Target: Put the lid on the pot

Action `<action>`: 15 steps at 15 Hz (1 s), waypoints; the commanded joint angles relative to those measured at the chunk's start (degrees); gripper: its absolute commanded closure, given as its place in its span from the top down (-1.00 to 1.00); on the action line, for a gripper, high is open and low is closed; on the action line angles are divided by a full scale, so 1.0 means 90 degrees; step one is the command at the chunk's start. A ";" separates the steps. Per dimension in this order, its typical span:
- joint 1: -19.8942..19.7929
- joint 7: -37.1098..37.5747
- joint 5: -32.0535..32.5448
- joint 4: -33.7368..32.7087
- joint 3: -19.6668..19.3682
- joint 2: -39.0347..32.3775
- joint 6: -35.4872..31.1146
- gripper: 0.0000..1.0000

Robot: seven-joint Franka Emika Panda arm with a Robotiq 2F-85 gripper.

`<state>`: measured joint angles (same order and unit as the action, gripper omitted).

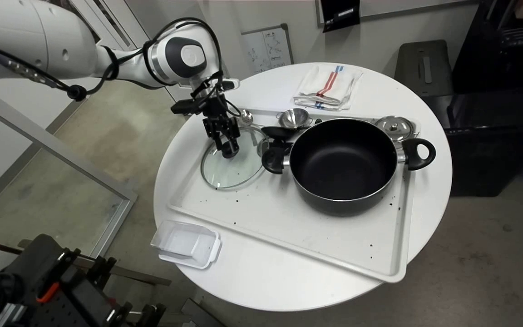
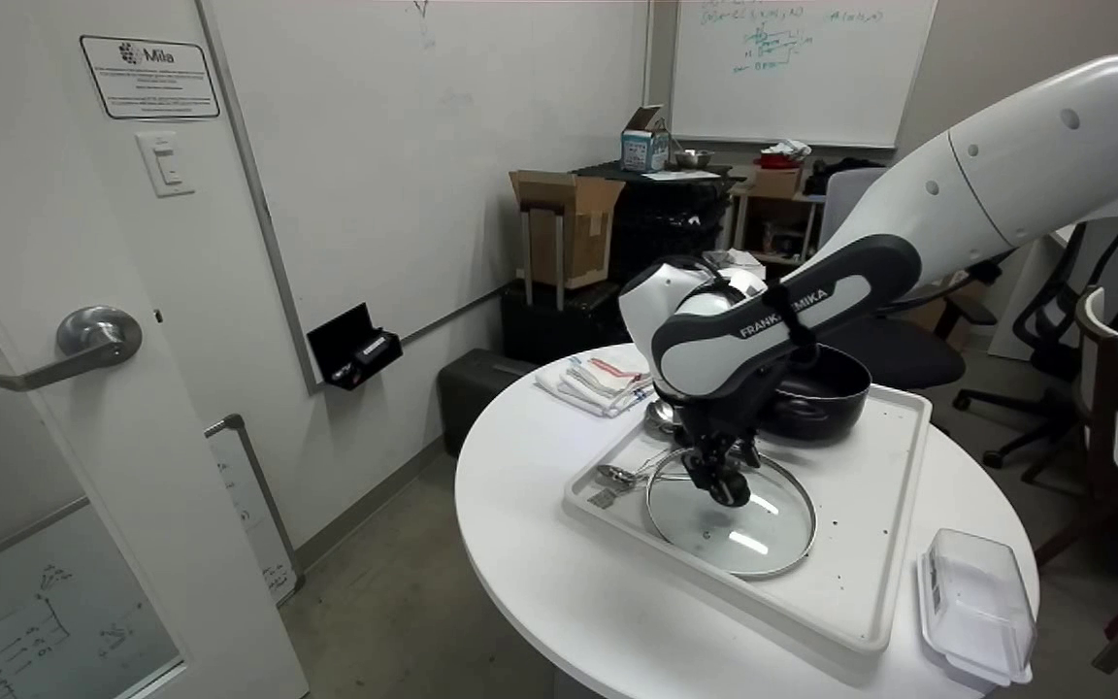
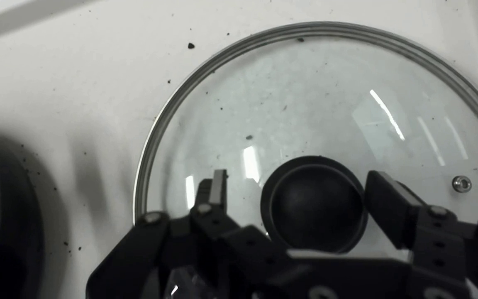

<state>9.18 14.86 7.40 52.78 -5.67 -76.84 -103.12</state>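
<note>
The clear glass lid [image 1: 243,175] lies flat on the tray, and also shows in an exterior view [image 2: 753,549] and the wrist view [image 3: 326,91]. My gripper [image 3: 296,182] is open, with its fingers on either side of the lid's dark knob [image 3: 313,207]. The right finger appears to touch the knob or nearly so; a gap shows at the left finger. The gripper is low over the lid in both exterior views [image 1: 226,137] [image 2: 712,466]. The black pot [image 1: 336,206] stands uncovered beside the lid, partly behind the arm in an exterior view [image 2: 816,417].
The white tray [image 1: 288,243] on the round table [image 1: 261,290] holds a spoon [image 1: 246,117], a steel cup [image 1: 294,118], a small black pan [image 1: 278,132] and a steel lid [image 1: 394,128]. A folded towel [image 1: 325,88] and a clear plastic container [image 1: 189,243] are outside the tray.
</note>
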 commanded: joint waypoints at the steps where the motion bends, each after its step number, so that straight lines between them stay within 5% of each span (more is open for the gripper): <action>1: 0.0028 -0.0193 0.0140 -0.0534 -0.0023 -0.0274 0.0293 0.03; 5: 0.0038 -0.0243 0.0109 -0.0579 -0.0051 -0.0287 0.0322 -0.52; 15: 0.0115 -0.0298 0.0075 -0.0157 0.0000 0.0204 0.0239 -0.52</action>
<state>9.35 13.57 7.44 50.18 -5.80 -77.84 -102.12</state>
